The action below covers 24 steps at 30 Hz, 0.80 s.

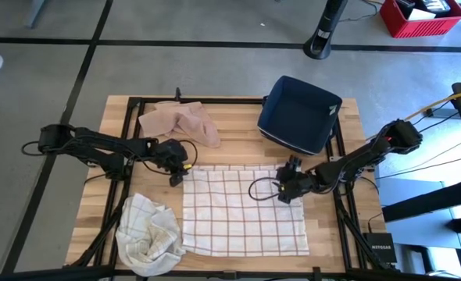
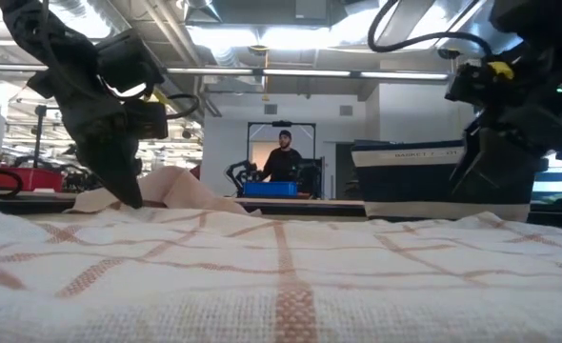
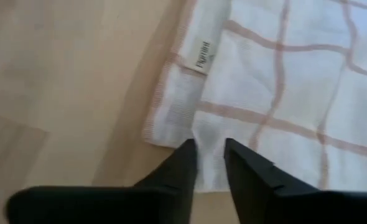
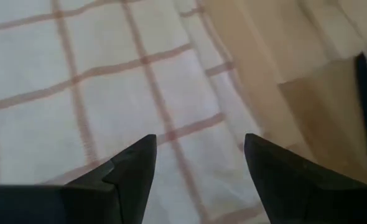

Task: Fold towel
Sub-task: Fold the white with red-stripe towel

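High view: white cloth towel with red-brown check lines [image 1: 244, 211] flat on wooden slatted table [image 1: 348, 234], front centre. Left gripper [image 1: 179, 173] at towel's far left corner; right gripper [image 1: 287, 187] at far right corner.
Low view: towel fills foreground.
Left wrist view: fingers [image 3: 186, 171] narrow, closing on towel's hemmed corner.
Right wrist view: fingers [image 4: 137, 165] wide apart above towel edge, holding nothing.

From table height I saw the checked towel [image 2: 281, 276] filling the foreground. The left gripper [image 2: 127, 195] touched its far edge; the right gripper [image 2: 491, 186] hung opposite. A person [image 2: 283, 157] stood behind a blue bin [image 2: 270, 189].
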### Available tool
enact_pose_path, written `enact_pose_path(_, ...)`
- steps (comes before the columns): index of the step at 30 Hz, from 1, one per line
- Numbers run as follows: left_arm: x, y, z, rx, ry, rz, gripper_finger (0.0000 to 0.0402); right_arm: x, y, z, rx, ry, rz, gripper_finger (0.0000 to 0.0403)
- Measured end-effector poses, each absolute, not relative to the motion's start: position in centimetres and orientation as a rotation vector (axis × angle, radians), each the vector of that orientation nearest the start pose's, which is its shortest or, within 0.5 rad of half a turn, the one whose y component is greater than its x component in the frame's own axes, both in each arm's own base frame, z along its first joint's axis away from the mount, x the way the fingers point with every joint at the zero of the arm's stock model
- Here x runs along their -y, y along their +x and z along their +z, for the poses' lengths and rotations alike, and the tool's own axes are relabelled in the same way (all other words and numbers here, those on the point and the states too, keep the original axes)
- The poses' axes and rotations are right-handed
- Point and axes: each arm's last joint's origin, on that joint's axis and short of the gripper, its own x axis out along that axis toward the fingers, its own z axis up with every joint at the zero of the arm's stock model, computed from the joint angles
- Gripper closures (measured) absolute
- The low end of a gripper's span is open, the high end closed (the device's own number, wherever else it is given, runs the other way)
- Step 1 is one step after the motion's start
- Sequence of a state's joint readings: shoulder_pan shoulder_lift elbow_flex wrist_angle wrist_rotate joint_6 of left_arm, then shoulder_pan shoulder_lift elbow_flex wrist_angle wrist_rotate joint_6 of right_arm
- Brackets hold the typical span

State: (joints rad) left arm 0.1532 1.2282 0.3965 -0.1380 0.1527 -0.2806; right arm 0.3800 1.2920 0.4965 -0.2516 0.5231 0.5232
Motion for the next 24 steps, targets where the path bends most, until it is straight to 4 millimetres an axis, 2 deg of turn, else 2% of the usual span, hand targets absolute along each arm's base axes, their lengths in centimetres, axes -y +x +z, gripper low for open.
enact_pose_path(3, -2.5, 19.3, 13.2, -0.960, -0.428, 0.124, 0.0381, -5.4, 19.7, 14.7, -0.889, 0.049, -0.395, 0.0155)
enact_pose_path(5, -2.4, 19.3, 13.2, -0.967, -0.430, 0.122, 0.0395, -4.6, 19.3, 14.8, -0.932, 0.055, -0.421, 0.0155)
enact_pose_path(8, -2.3, 19.3, 13.2, -0.969, -0.435, 0.121, 0.0390, -3.7, 18.7, 14.7, -1.012, 0.076, -0.455, 0.0155)
enact_pose_path(12, -2.3, 19.3, 13.2, -0.969, -0.438, 0.123, 0.0398, -3.2, 18.2, 14.4, -1.107, 0.132, -0.416, 0.0155)
enact_pose_path(24, -2.3, 19.3, 13.2, -0.966, -0.432, 0.122, 0.0396, -3.2, 18.0, 14.3, -1.133, 0.087, -0.408, 0.0159)
